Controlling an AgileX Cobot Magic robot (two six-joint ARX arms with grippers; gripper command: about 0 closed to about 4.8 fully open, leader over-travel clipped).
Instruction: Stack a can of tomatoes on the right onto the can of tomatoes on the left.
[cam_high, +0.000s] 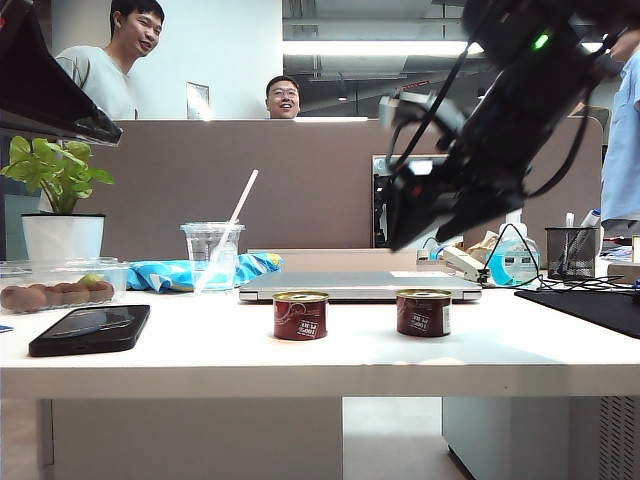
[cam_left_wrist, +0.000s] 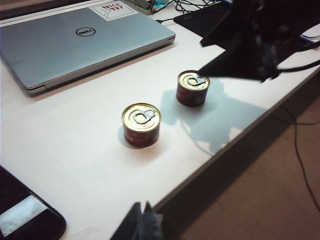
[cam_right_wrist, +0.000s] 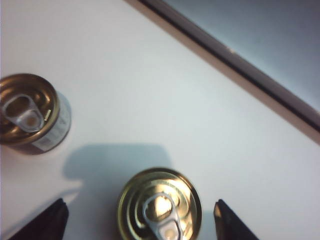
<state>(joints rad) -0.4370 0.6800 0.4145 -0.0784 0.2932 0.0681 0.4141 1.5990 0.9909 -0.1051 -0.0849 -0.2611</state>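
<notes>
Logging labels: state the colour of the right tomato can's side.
Dark red with white lettering on the right can; exterior view shows it best.

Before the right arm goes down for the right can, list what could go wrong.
1. The right gripper hangs open over the right can, but one finger sits farther out than the other; an off-centre close could shove the can.
2. The left can stands close by, so a sweep might knock it.
3. The pull tab on the left can's lid could leave the stack rocking.

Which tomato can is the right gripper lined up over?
The right can, the one nearer the black mat. The open right gripper hangs above it, a finger on either side, not touching. The left can stands apart, uncovered.
</notes>
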